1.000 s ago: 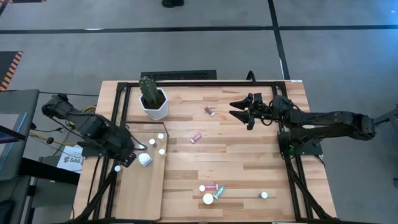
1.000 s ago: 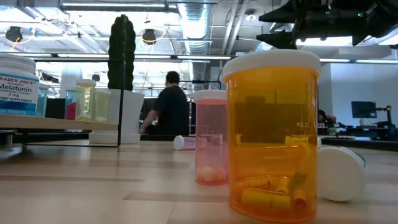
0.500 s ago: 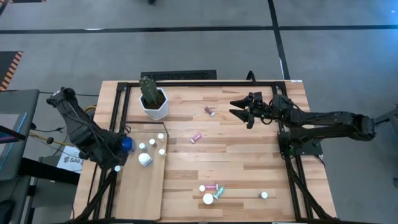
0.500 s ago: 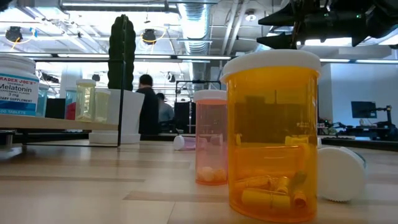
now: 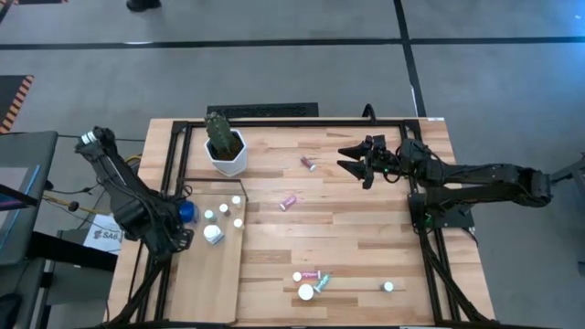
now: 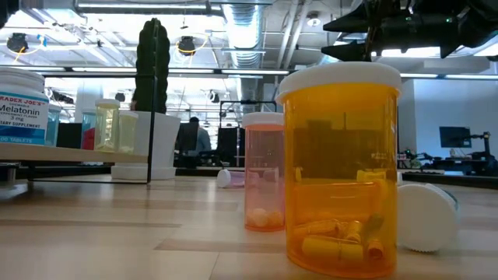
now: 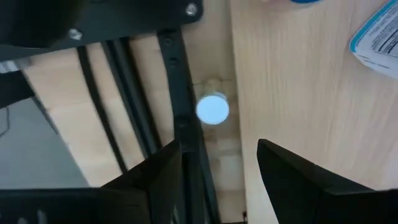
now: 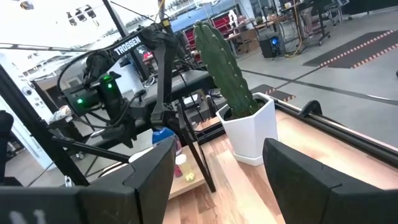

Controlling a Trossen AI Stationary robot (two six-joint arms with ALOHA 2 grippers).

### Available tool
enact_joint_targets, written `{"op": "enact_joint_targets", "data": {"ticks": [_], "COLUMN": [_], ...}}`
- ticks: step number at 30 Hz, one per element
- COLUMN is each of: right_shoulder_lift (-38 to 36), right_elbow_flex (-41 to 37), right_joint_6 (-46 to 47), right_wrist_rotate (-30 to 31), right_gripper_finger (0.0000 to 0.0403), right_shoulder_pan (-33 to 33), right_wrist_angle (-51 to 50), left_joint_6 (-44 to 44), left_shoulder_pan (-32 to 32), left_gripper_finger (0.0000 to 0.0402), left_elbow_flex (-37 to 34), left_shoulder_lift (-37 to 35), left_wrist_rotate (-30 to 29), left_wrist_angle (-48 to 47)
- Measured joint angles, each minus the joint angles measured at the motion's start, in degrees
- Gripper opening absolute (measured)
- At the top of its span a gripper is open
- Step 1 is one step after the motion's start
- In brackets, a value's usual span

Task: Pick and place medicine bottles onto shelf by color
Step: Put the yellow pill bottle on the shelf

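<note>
Left gripper (image 5: 175, 239) hangs open-jawed over the shelf's (image 5: 208, 283) edge by the blue bottle (image 5: 186, 212); right gripper (image 5: 358, 162) waits open beyond the cactus pot (image 5: 227, 153).

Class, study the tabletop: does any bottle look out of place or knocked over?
Yes. Two pink bottles, one near the right tool and one mid-table, lie on their sides rather than upright. Near the front edge a green bottle lies tipped among a small cluster, far from the shelf.
</note>
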Motion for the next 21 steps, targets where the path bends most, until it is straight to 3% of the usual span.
{"op": "enact_joint_targets", "data": {"ticks": [9,21], "right_shoulder_lift": [0.0,0.0], "right_elbow_flex": [0.0,0.0], "right_joint_6": [0.0,0.1], "right_wrist_rotate": [0.0,0.0], "right_gripper_finger": [0.0265,0.0265], "right_shoulder_pan": [0.0,0.0], "right_wrist_angle": [0.0,0.0], "left_joint_6": [-0.5,-0.4], "left_shoulder_pan": [-3.7,-5.6], "left_gripper_finger": [0.0196,0.0196], "left_elbow_flex": [-6.9,-11.8], "left_shoulder_lift": [0.0,0.0], "left_wrist_rotate": [1.2,-0.1], "left_wrist_angle": [9.6,11.6]}}
